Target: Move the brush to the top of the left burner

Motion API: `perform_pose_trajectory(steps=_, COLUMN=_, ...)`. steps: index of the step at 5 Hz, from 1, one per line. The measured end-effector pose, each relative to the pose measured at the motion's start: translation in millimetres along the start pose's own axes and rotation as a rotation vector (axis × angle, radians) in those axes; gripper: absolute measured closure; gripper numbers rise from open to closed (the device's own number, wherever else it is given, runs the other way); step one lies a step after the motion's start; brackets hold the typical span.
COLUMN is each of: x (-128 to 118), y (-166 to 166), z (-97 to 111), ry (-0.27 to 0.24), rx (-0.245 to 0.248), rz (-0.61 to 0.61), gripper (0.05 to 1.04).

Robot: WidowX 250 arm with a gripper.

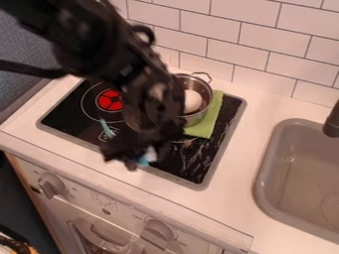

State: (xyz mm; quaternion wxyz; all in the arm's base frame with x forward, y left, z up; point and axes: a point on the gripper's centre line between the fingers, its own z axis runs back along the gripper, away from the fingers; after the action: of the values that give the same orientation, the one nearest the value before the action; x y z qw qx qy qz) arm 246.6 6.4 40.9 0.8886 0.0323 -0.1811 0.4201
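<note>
The surface [228, 201] runs in a narrow strip along the front of the black cooktop, so a brush let go too far forward could land there or roll towards the edge. The arm [99, 47] slants in from the upper left, over the cooktop [71, 117], partly in front of the left burner [111, 99]; a low swing leftwards and back could put its bulk over the very spot the brush must reach.

The end effector [122, 158] hangs over the front of the cooktop. I cannot tell whether it is wide, narrow or holding the brush; if there is no firm grip, the next move may leave the brush behind or drop it.

The metal pot [197, 119] stands to the right, close beside the arm, with a white round thing [192, 100] inside. A sideways sweep could knock it, and the green cloth [206, 129] under it might be dragged along.

The brush is at the front of the cooktop, its teal handle on the end effector's left and a blue and white part on its right. Held off-centre, it could twist, and the handle's tip could catch on the cooktop when lowered.
</note>
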Motion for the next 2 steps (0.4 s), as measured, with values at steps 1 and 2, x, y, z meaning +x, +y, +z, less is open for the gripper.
perform_pose_trajectory(steps=1, x=26.0, y=1.4, z=22.9, ry=-0.02, rx=-0.04, rz=0.004, gripper=0.547)
perform_pose_trajectory(steps=2, x=57.5, y=-4.4, z=33.3, ry=-0.026, rx=-0.085, rz=-0.021, gripper=0.547)
